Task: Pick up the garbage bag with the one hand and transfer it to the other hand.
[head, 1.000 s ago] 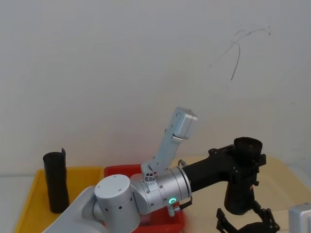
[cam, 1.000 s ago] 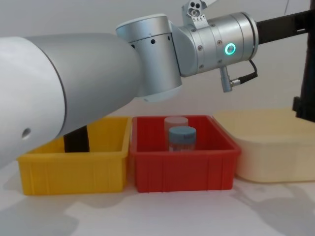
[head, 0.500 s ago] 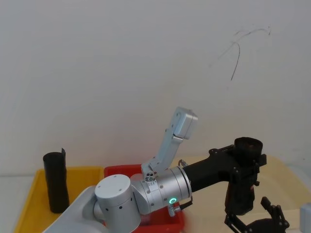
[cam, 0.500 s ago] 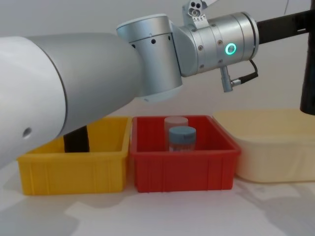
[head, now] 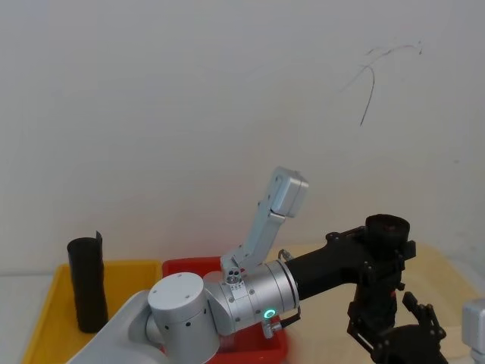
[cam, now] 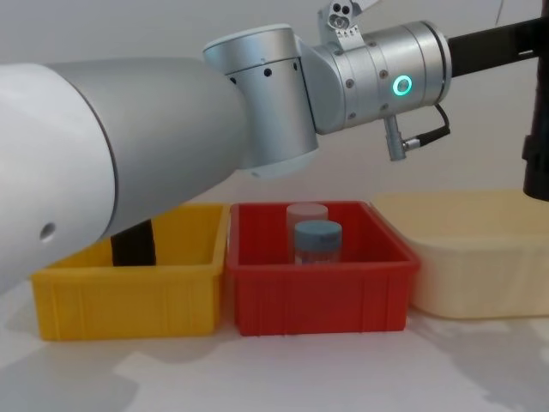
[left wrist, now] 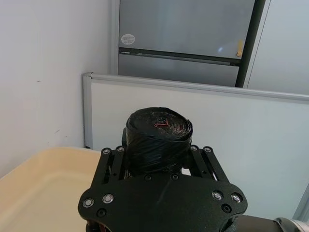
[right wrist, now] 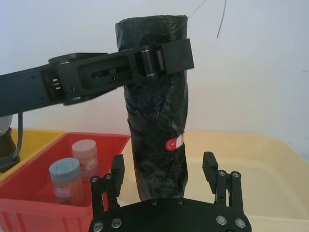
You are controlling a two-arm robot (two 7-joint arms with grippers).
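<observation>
The garbage bag point(right wrist: 157, 111), a tall black crinkled roll with a red sticker, hangs upright above the cream tray. My left gripper point(right wrist: 159, 55) is shut on its upper part; in the left wrist view the garbage bag's top point(left wrist: 159, 128) sticks out between the left gripper's point(left wrist: 157, 152) fingers. My right gripper point(right wrist: 163, 169) is open, one finger point(right wrist: 117, 170) on each side of the bag's lower end, not touching it. In the head view the left gripper point(head: 386, 236) holds the bag point(head: 375, 299) at the right, with the right gripper point(head: 395, 334) just below.
A second black roll point(head: 87, 284) stands in the yellow bin point(cam: 129, 300). The red bin point(cam: 317, 300) holds a blue-lidded jar point(cam: 318, 240) and a pale jar point(cam: 306, 215). The cream tray point(cam: 480, 257) lies at the right. My left arm's grey elbow point(cam: 283, 94) spans the bins.
My right gripper has risen and turned, coming up around the bag's lower end. The left arm and the bag have stayed still.
</observation>
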